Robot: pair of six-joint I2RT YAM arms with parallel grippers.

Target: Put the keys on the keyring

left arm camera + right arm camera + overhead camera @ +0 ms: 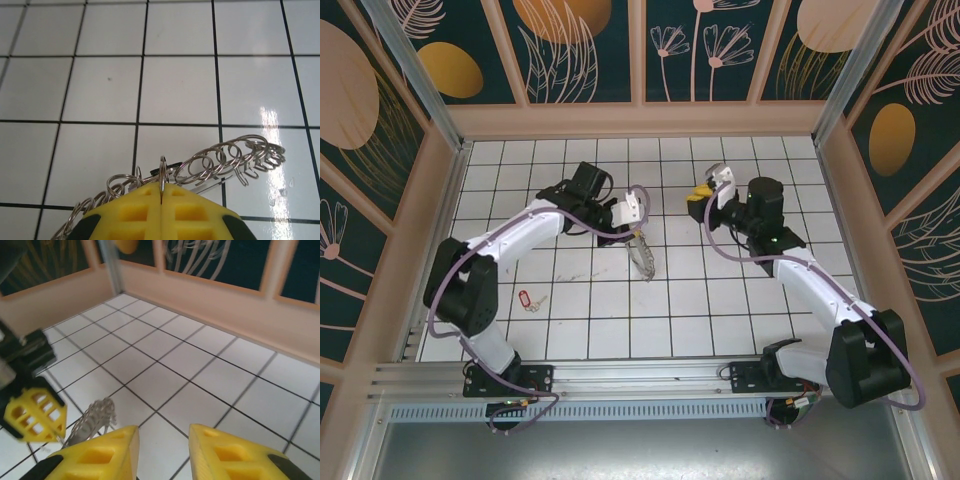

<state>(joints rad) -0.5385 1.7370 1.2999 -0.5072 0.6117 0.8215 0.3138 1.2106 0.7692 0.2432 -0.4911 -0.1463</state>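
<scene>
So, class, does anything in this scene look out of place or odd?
One thing: the red-tagged key lies alone on the tiles beside the left arm, apart from the keyring pinched in the left claw. Nothing looks spilled or damaged.

1. The left arm rises from its base at the near edge, bends at a raised elbow on the left and stretches right toward the middle.
2. The left gripper points downward, its yellow fingers pressed flat together and pinching one wire loop of the keyring.
3. The right arm reaches forward and leftward, with its wrist held high.
4. The right gripper faces the left gripper without touching it, jaws parted with nothing between them.
</scene>
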